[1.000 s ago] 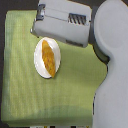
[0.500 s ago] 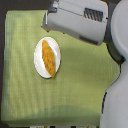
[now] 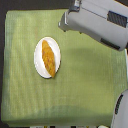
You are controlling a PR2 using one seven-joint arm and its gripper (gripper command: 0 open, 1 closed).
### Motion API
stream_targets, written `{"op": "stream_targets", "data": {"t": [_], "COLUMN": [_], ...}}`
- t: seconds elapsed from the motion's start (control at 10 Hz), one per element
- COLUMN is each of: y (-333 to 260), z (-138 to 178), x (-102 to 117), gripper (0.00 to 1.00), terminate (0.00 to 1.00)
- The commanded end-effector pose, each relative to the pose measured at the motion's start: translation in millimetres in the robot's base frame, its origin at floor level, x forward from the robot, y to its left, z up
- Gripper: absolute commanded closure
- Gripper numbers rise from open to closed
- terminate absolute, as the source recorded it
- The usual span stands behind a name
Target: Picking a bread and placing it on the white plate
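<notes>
The bread [image 3: 48, 57], a long golden-orange loaf with tapered ends, lies lengthwise on the white plate [image 3: 39, 64]. The plate sits on the green cloth, in the exterior view's left half. My gripper [image 3: 64, 23] is the near end of the grey arm that comes in from the upper right. It hangs above the cloth, up and to the right of the plate, apart from the bread. Nothing shows in it. Its fingers blur into the grey housing, so how they stand is unclear.
The green cloth [image 3: 80, 90] covers most of the view, with a dark surface [image 3: 4, 5] around its edges. A grey part of the robot [image 3: 121, 112] stands at the lower right corner.
The arm has drawn back toward the exterior view's right, off the space above the plate. The bread and plate have stayed where they were.
</notes>
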Motion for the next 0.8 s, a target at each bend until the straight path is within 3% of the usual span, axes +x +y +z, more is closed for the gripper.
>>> {"op": "stream_targets", "data": {"t": [0.0,0.3,0.6,0.7], "y": [-111,-158,-163,-169], "z": [7,6,-2,-4], "x": [-8,-22,-31,-31], "gripper": [0.0,0.0,0.0,0.0], "terminate": [0.0,0.0,0.0,1.0]}}
